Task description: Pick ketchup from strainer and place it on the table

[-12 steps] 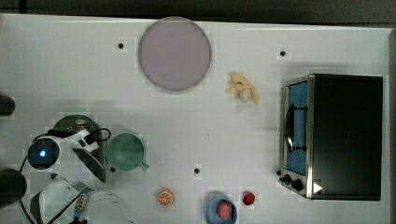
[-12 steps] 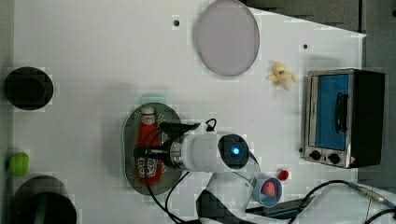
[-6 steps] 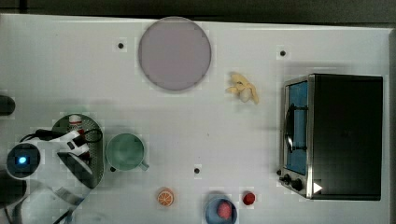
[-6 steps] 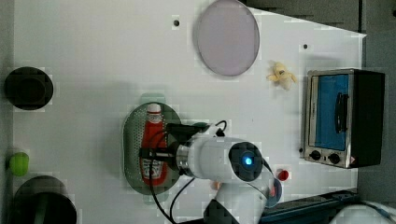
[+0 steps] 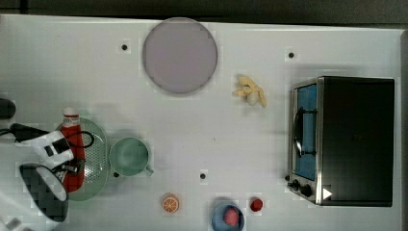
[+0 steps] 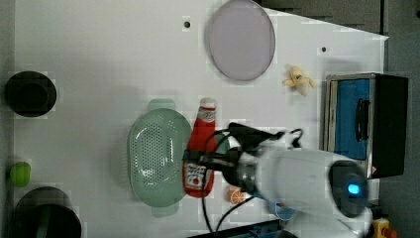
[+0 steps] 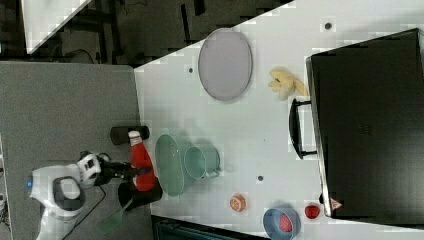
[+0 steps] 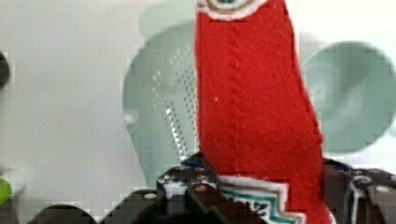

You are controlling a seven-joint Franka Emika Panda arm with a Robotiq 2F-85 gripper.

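1. At the top view's left edge, the arm covers pt of the ketchup [image 5: 72,144] and pt of the strainer [image 5: 94,156]; bottle's lower end is lost under the end effector [image 5: 65,159] and its cables.
2. Left view: arm body hides the bench [image 6: 109,59] area at the left view's lower right; an orange slice [image 6: 236,195] shows only partly beside it.
3. Wrist view: ketchup [image 8: 254,112] is cut off at both ends, cap not visible; dark end effector parts sit against the label end, fingertips hard to make out.
4. End effector state: closed on the ketchup at its lower body/label zone, seen in left view [image 6: 210,158] and right view [image 7: 127,171].
5. Ketchup location: left view puts it [image 6: 200,148] beside the strainer [image 6: 158,158], at the left view's right rim of it, strainer bowl visibly empty. Right view shows it [image 7: 141,162] raised off the strainer [image 7: 170,165], apart from it.
6. Long axis: in top view and left view the bottle runs up-down in frame, white cap twd the top edge, label end twd the bottom. Right view: cap up, slightly tilted.
7. Green cup [image 5: 130,156] sits just beside the strainer on the top view's right.
8. Lilac plate [image 5: 179,55], toaster oven [image 5: 346,139], blue bowl [image 5: 228,217], small red item [image 5: 256,205] all well apart from the bottle.
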